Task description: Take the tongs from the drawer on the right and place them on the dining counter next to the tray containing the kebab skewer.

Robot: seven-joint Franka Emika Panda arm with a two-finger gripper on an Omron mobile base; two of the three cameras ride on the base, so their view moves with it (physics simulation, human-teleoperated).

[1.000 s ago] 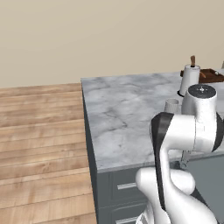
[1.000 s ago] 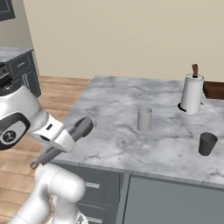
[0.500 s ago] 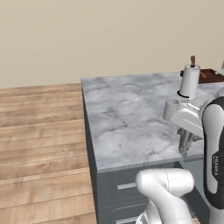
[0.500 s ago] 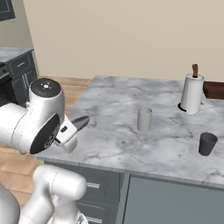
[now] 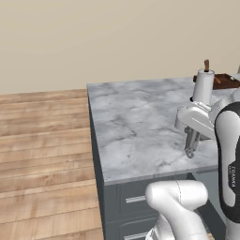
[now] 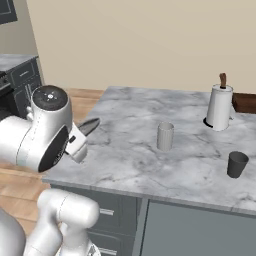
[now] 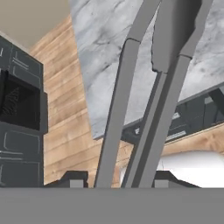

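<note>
With my hand (image 7: 116, 179) clamped on the tongs (image 7: 144, 109) above the table's (image 5: 136, 126) near edge, pickup is complete; placement beside the far tray (image 5: 225, 80) remains.

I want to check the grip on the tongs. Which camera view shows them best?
The hand view: the tongs run up the frame from between the gripper fingertips, both long grey arms plain. The left base view shows them hanging small under the hand above the dining counter. The right base view shows one grey end.
</note>
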